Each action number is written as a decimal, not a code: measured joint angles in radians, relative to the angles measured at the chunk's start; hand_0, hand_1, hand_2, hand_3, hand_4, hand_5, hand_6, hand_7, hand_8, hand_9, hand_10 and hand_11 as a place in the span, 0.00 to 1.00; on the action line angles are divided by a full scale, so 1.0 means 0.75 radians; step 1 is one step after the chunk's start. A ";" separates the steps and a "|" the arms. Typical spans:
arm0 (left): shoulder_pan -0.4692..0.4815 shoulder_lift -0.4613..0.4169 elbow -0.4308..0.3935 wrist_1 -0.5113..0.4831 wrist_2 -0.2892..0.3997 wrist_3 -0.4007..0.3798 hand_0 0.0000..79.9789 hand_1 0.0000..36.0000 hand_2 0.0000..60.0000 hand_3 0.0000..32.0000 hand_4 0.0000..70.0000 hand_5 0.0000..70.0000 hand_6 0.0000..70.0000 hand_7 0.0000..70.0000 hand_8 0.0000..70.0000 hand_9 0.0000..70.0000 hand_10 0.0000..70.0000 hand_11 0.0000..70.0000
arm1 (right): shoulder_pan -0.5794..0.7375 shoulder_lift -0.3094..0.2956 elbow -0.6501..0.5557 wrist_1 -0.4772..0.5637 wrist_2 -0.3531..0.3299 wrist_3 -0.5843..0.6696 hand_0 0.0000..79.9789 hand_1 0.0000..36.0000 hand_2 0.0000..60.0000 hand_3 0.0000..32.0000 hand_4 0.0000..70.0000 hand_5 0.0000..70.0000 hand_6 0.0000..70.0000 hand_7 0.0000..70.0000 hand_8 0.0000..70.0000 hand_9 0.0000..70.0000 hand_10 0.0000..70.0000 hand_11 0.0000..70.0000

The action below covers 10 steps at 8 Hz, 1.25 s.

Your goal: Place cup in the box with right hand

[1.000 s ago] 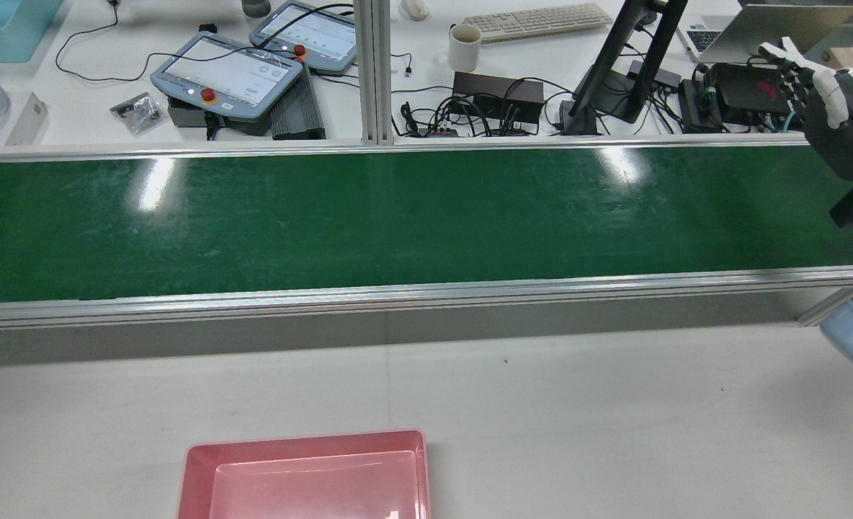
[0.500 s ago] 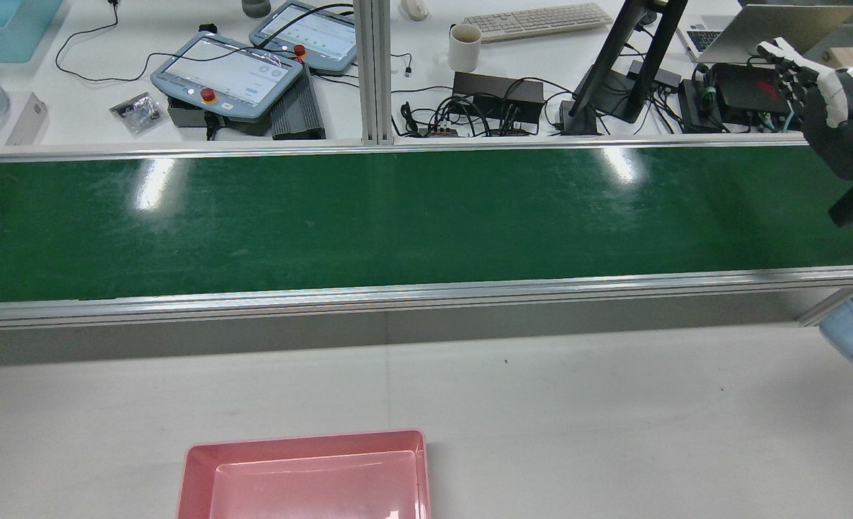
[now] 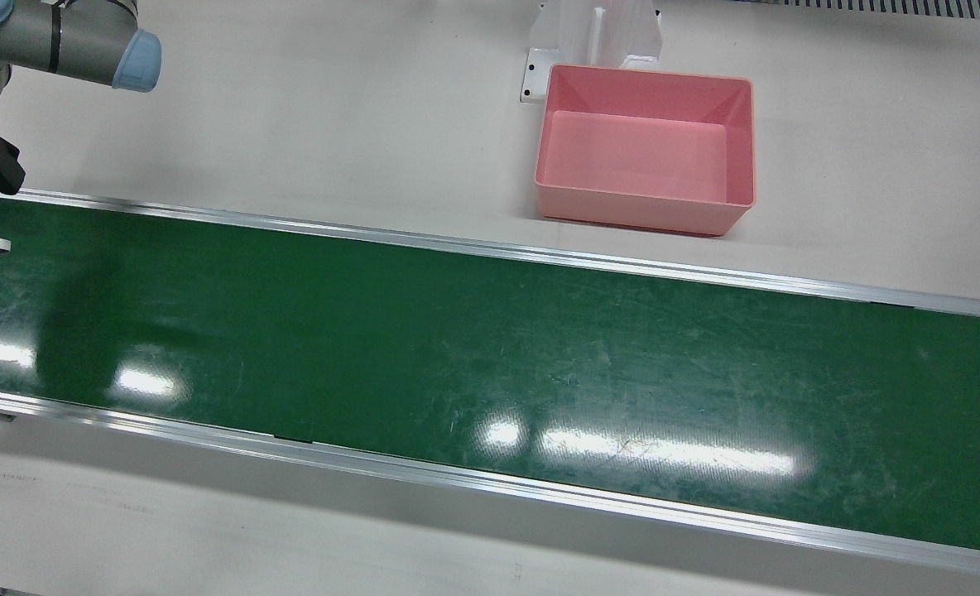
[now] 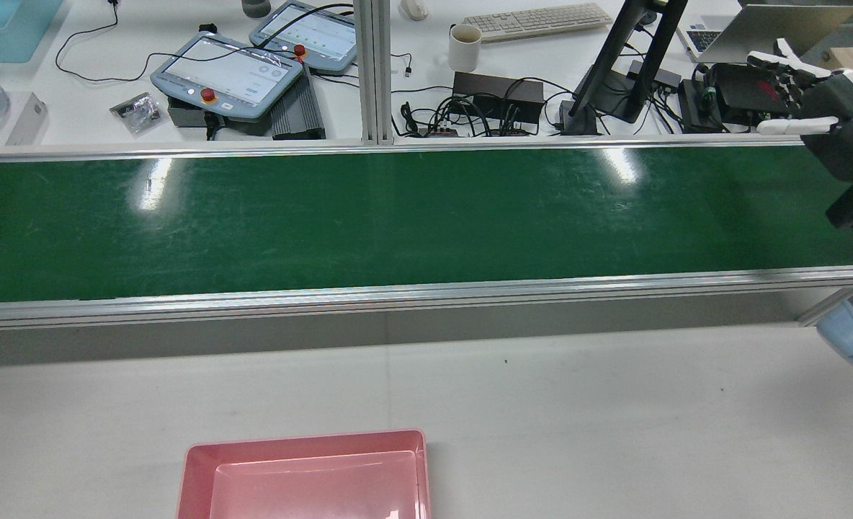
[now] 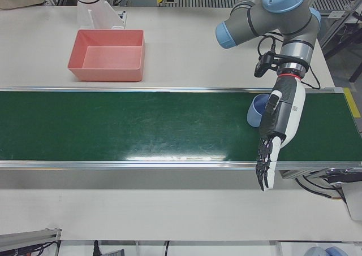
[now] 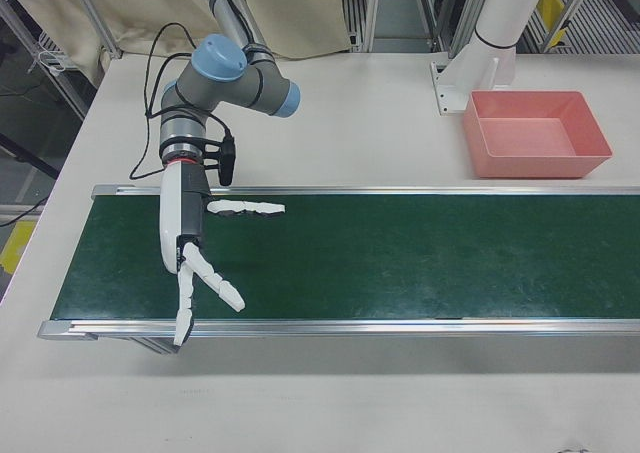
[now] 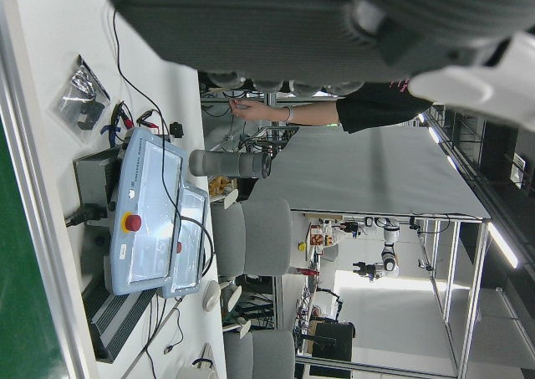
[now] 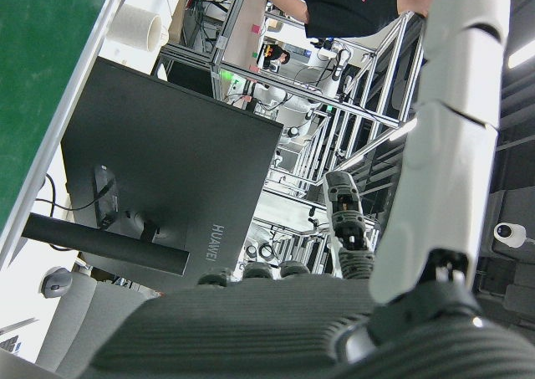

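Plainly, risked most from the gap. Found the cup (image 5: 255, 110) on the belt (image 3: 490, 331) at the left arm's end, just beside the left hand (image 5: 283, 126). Placed it well apart from the right hand (image 6: 185, 253), hung over the opposite end with fingers spread wide, thumb out sideways, holding nothing.

Could have gone wrong in three ways. Might have tipped or shoved the cup with the left hand, held empty with fingers straight and so close alongside. Might have closed too early or too late on the cup, if carried along the belt, and knocked it over with those splayed fingers. Might also have caught the rail (image 3: 490, 247) or the near wall of the box (image 3: 639, 213) on the carry, with the box sitting off the belt on the robot's side, between the two arms.

Saw the cup in the left-front view only, and there only in part, one side covered by the left hand. Could not tell touching from merely close. Possibly upright with the mouth up, though hard to judge at that size. Could not judge any belt motion from one moment. Lost part of the right hand past the edge in the rear view, and nearly all of it in the front view. Got little from the two hand cameras: a monitor (image 8: 167, 170) and a white mug beyond the belt, not the cup on it.
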 measured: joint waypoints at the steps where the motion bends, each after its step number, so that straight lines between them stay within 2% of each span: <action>1: 0.000 0.000 0.000 0.000 0.000 0.000 0.00 0.00 0.00 0.00 0.00 0.00 0.00 0.00 0.00 0.00 0.00 0.00 | 0.000 0.000 -0.002 -0.001 0.000 0.000 0.70 0.56 0.00 0.00 0.10 0.08 0.01 0.00 0.00 0.00 0.00 0.00; 2: 0.000 0.000 0.000 0.000 0.000 0.000 0.00 0.00 0.00 0.00 0.00 0.00 0.00 0.00 0.00 0.00 0.00 0.00 | 0.001 0.000 -0.007 0.003 0.000 -0.001 0.68 0.57 0.08 0.00 0.08 0.08 0.01 0.00 0.00 0.00 0.00 0.00; 3: 0.000 0.000 0.000 -0.001 0.000 0.000 0.00 0.00 0.00 0.00 0.00 0.00 0.00 0.00 0.00 0.00 0.00 0.00 | 0.002 0.000 -0.013 0.013 0.000 -0.001 0.52 0.35 0.24 0.00 0.00 0.03 0.00 0.00 0.00 0.00 0.00 0.00; 4: 0.000 0.000 0.000 -0.001 0.000 0.000 0.00 0.00 0.00 0.00 0.00 0.00 0.00 0.00 0.00 0.00 0.00 0.00 | 0.002 0.000 -0.018 0.021 0.001 -0.002 0.34 0.18 0.17 0.00 0.00 0.01 0.00 0.00 0.00 0.00 0.00 0.00; 5: 0.000 0.000 0.000 0.000 0.000 0.000 0.00 0.00 0.00 0.00 0.00 0.00 0.00 0.00 0.00 0.00 0.00 0.00 | 0.003 0.000 -0.019 0.025 0.001 -0.003 0.26 0.14 0.16 0.00 0.00 0.00 0.00 0.00 0.00 0.00 0.00 0.00; 7: 0.000 0.000 0.000 -0.001 0.000 0.000 0.00 0.00 0.00 0.00 0.00 0.00 0.00 0.00 0.00 0.00 0.00 0.00 | 0.005 0.000 -0.020 0.027 0.001 -0.001 0.16 0.11 0.19 0.00 0.00 0.00 0.01 0.01 0.00 0.02 0.00 0.00; 9: 0.000 0.000 0.000 -0.001 0.000 0.000 0.00 0.00 0.00 0.00 0.00 0.00 0.00 0.00 0.00 0.00 0.00 0.00 | 0.005 0.000 -0.021 0.027 0.000 0.001 0.12 0.10 0.21 0.00 0.00 0.00 0.01 0.02 0.00 0.01 0.00 0.00; 10: 0.000 0.000 0.000 -0.001 0.000 0.000 0.00 0.00 0.00 0.00 0.00 0.00 0.00 0.00 0.00 0.00 0.00 0.00 | 0.006 0.000 -0.021 0.027 0.000 0.002 0.14 0.10 0.20 0.00 0.00 0.00 0.01 0.02 0.00 0.01 0.00 0.00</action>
